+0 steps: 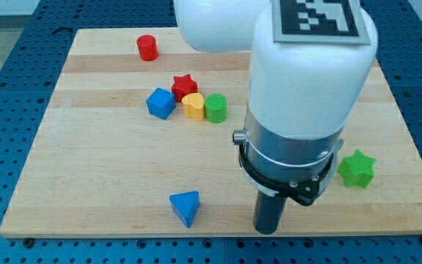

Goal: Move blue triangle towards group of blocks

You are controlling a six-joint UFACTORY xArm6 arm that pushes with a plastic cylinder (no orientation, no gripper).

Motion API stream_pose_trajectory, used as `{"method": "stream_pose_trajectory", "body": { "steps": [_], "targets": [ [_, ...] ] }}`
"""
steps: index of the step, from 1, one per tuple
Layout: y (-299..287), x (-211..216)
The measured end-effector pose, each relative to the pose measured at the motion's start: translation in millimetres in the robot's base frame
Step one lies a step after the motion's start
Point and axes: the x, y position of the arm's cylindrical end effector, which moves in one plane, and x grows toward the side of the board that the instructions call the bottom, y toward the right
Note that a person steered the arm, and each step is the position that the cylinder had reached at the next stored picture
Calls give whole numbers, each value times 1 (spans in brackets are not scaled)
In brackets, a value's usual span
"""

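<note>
The blue triangle (186, 207) lies near the view's bottom edge of the wooden board (108, 161). My tip (267, 230) stands on the board to its right, a short gap away, not touching it. The group of blocks sits up and left of centre: a blue cube (161, 103), a red star (184, 86), a yellow block (193, 105) and a green cylinder (215, 108), close together. The arm's white body hides the board's upper right.
A red cylinder (147, 48) stands alone near the board's top left. A green star (357, 168) lies at the right, beside the arm. The board rests on a blue perforated table (6, 88).
</note>
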Motion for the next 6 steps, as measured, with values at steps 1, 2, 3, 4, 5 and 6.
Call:
{"method": "stream_pose_trajectory", "body": {
  "steps": [1,2,3,4,5,6],
  "targets": [
    [0,0],
    [-3,0],
    [-22,-1],
    [-91,-1],
    [-128,-4],
    [-129,-37]
  ]
}}
